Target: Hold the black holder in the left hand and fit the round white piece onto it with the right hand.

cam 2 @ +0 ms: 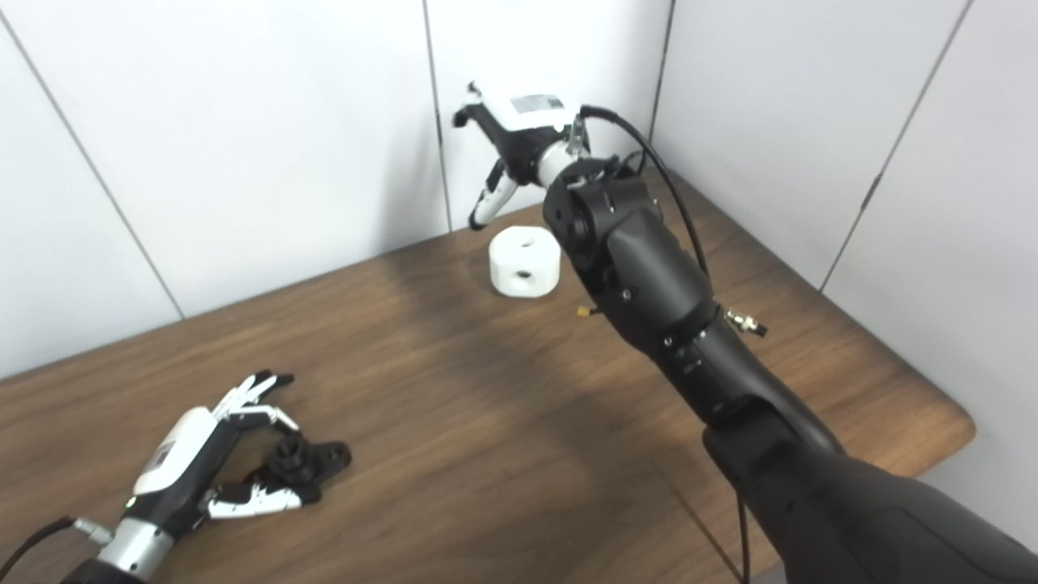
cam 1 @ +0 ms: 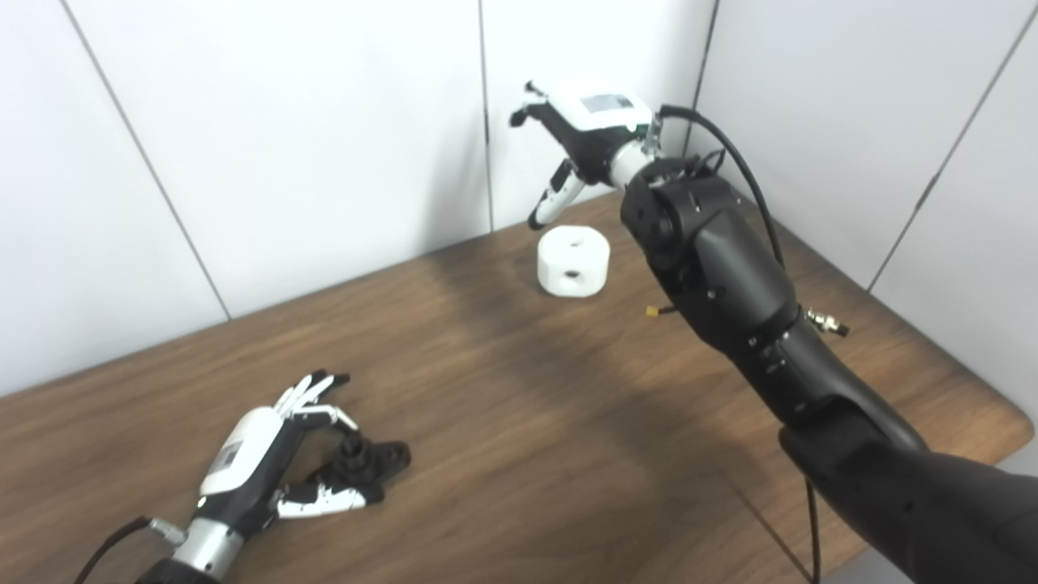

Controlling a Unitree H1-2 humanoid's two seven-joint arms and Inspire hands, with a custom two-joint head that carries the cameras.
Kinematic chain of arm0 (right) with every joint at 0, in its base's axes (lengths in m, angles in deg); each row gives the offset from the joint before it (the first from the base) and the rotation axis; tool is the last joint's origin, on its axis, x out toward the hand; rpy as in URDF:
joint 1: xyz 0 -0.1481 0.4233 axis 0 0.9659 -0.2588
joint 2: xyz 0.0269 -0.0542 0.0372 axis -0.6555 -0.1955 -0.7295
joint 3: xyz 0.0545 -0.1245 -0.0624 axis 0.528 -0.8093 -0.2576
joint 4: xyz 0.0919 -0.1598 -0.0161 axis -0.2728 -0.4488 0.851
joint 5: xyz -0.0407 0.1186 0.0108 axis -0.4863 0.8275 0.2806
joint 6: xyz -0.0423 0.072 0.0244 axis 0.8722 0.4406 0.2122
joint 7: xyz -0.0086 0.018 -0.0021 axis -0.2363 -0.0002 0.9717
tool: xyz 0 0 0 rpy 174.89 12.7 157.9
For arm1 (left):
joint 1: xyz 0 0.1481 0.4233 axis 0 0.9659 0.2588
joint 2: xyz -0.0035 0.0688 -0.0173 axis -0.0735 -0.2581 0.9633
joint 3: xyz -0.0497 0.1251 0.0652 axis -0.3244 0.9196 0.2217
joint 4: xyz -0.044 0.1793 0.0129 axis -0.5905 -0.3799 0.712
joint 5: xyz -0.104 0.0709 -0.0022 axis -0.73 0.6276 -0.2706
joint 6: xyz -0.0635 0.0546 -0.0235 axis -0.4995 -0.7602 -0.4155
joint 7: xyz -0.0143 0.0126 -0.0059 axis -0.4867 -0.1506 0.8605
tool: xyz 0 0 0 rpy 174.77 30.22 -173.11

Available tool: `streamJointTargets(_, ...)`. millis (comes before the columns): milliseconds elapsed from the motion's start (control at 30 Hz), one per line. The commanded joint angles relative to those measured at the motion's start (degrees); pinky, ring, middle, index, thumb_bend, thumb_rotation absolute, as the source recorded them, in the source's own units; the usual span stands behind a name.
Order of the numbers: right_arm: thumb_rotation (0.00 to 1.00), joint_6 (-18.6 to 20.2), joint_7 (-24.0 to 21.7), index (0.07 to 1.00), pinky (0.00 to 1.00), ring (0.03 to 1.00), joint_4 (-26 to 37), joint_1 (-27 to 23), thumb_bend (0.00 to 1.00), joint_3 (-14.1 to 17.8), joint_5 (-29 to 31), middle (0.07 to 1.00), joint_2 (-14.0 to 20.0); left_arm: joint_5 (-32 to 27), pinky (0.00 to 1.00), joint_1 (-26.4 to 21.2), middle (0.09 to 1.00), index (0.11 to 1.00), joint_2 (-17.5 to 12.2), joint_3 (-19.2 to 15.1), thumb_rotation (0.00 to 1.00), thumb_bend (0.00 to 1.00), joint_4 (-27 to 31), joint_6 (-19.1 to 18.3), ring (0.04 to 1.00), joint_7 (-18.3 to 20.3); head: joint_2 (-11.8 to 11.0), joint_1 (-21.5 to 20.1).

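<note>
The black holder [cam 1: 366,462] lies on the wooden table at the front left, between the thumb and fingers of my left hand [cam 1: 272,454]. The left hand is part shut on it; its thumb [cam 1: 320,499] lies beside the holder and the fingers arch over it, not fully closed. The round white piece [cam 1: 573,260], with holes in its top and side, sits on the table at the back. My right hand [cam 1: 580,142] hovers open above and just behind it, fingers pointing left, not touching. Both show in the right eye view: the holder [cam 2: 306,462] and the piece [cam 2: 525,261].
The wooden table [cam 1: 519,422] is boxed in by white wall panels [cam 1: 324,138] at the back and right. Its rounded front right corner [cam 1: 1014,418] is near my right forearm. A black cable [cam 1: 734,162] loops off the right wrist.
</note>
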Motion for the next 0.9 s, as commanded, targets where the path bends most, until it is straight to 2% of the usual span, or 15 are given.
streamJointTargets(0, 0.28, -0.29, -0.08, 0.809, 0.81, 0.998, -1.17, -3.62, 0.91, -0.04, -2.3, 1.0, 2.65, 1.92, 1.0, 5.22, 0.938, 0.483, -1.54, 0.65, 0.05, 0.52, -5.62, -1.37, 1.0, 0.08, -0.34, -0.41)
streamJointTargets(167, 0.32, -0.86, -4.67, 0.838, 0.85, 0.995, -5.5, -6.1, 0.94, -2.4, -3.75, 1.0, 5.52, 1.84, 1.0, 5.45, 0.938, 0.483, -1.82, 0.17, 0.05, 0.52, -5.45, -1.5, 1.0, 0.56, -0.51, -0.36)
streamJointTargets(300, 0.36, -1.68, -14.91, 0.867, 0.93, 1.0, -7.45, -8.65, 0.97, -6.81, -8.82, 1.0, 7.81, 1.39, 1.0, 5.8, 0.938, 0.483, -1.9, -0.31, 0.05, 0.52, -4.73, -1.86, 1.0, 1.28, -0.48, 0.02)
streamJointTargets(467, 0.38, -2.24, -25.72, 0.903, 1.0, 1.0, -8.6, -11.48, 1.0, -8.24, -8.7, 1.0, 8.39, 1.08, 1.0, 6.41, 0.941, 0.483, -1.99, -0.87, 0.05, 0.52, -3.46, -2.52, 1.0, 2.18, -0.28, 0.15)
streamJointTargets(733, 0.41, -2.64, -31.88, 0.888, 0.83, 1.0, -9.8, -12.87, 1.0, -8.33, -6.99, 1.0, 7.92, 2.12, 1.0, 6.83, 0.936, 0.484, -1.91, -1.09, 0.05, 0.52, -2.6, -3.01, 1.0, 2.2, 0.02, 0.63)
streamJointTargets(867, 0.42, -1.87, -33.2, 0.909, 0.86, 1.0, -11.68, -13.51, 1.0, -8.82, -6.85, 1.0, 7.4, 1.97, 1.0, 6.85, 0.936, 0.483, -1.83, -1.23, 0.05, 0.52, -2.72, -3.08, 1.0, 2.37, 0.36, 0.87)
